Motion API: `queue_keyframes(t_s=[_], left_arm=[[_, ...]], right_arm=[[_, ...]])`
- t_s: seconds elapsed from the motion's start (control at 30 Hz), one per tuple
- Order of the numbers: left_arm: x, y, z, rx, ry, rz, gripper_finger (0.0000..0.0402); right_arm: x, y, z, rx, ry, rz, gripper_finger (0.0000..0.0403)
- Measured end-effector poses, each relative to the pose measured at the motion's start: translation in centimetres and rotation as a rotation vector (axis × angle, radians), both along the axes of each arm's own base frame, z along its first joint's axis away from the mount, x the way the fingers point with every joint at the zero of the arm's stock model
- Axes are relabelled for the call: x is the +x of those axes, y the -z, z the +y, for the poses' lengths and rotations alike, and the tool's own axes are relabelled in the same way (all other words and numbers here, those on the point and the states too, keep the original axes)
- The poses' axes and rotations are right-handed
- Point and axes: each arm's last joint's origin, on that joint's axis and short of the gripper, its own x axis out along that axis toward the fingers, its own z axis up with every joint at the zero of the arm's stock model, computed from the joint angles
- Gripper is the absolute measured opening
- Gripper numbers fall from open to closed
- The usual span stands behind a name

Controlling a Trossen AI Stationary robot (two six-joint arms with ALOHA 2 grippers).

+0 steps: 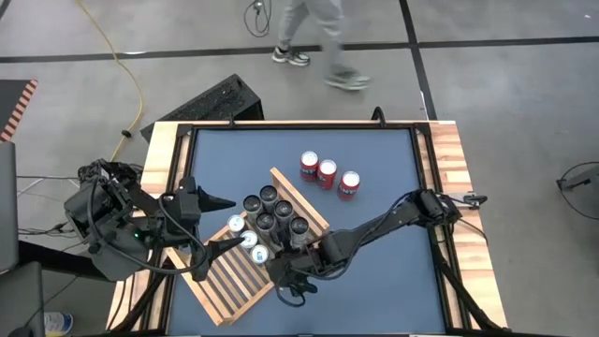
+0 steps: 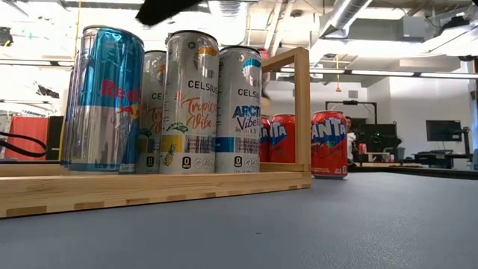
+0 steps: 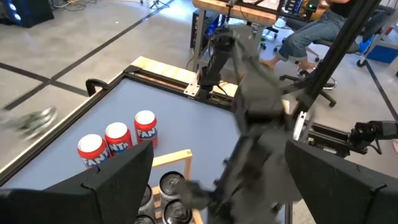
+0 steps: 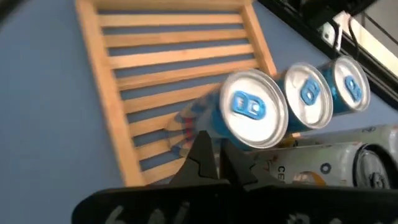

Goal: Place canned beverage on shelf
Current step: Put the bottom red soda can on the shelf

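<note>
The shelf (image 1: 229, 281), a light wooden slatted rack, lies askew on the blue table. Several cans stand upright at its far end: silver-topped blue ones (image 1: 245, 236) and dark-topped Celsius ones (image 1: 271, 213). Three red Fanta cans (image 1: 326, 173) stand on the table beyond it. My right gripper (image 1: 292, 273) is shut, low over the shelf, close beside the nearest blue can (image 4: 252, 115). My left gripper (image 1: 217, 223) hangs open above the shelf's left side with nothing between its fingers. My right gripper's shut fingertips (image 4: 204, 146) stand slanting down right at the side of the nearest blue can (image 4: 202, 121), just below its rim. Whether they touch it I cannot tell. The can stands upright on the shelf's slats (image 4: 168, 56).
The table has raised wooden borders (image 1: 449, 168). A dark flat case (image 1: 211, 101) lies past the far left corner. A person walks by on the floor beyond (image 1: 318, 42), and another sits behind the table (image 3: 311, 31). Bare blue table lies at the right (image 1: 384, 281).
</note>
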Motion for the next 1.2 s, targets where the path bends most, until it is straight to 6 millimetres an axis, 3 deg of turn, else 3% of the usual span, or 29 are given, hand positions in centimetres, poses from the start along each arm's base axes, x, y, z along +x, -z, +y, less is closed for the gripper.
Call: queue_keyframes(t_s=[0.13,0.23,0.37,0.5,0.67,0.87,1.03,1.2], left_arm=[[0.0,0.0,0.0,0.006,0.002,0.002,0.0352],[0.0,0.0,0.0,0.0,-0.001,-0.001,0.0352],[0.0,-0.1,0.0,-0.013,-0.004,-0.008,0.0352],[0.0,-0.1,0.0,-0.021,-0.007,-0.013,0.0352],[0.1,-0.1,0.0,-0.025,-0.007,-0.015,0.0352],[0.1,-0.2,-0.1,-0.043,-0.009,-0.022,0.0352],[-0.2,-0.4,-0.4,-0.025,-0.029,-0.053,0.0352],[0.1,-0.4,0.0,-0.001,-0.041,-0.048,0.0352]], right_arm=[[-2.1,-5.6,0.1,-0.033,-0.051,0.008,0.0],[-4.1,-10.3,-1.7,-0.042,-0.036,0.017,0.0],[-7.0,-14.6,-6.8,0.008,0.157,-0.026,0.0003],[-10.4,-16.5,-13.1,0.057,0.394,0.041,0.0038],[-13.1,-16.7,-19.1,0.089,0.632,0.186,0.0131],[-15.5,-15.2,-22.9,0.18,0.697,0.236,0.024],[-18.2,-11.3,-25.1,0.244,0.76,0.239,0.0259],[-19.7,-7.0,-24.9,0.368,0.722,0.155,0.026]])
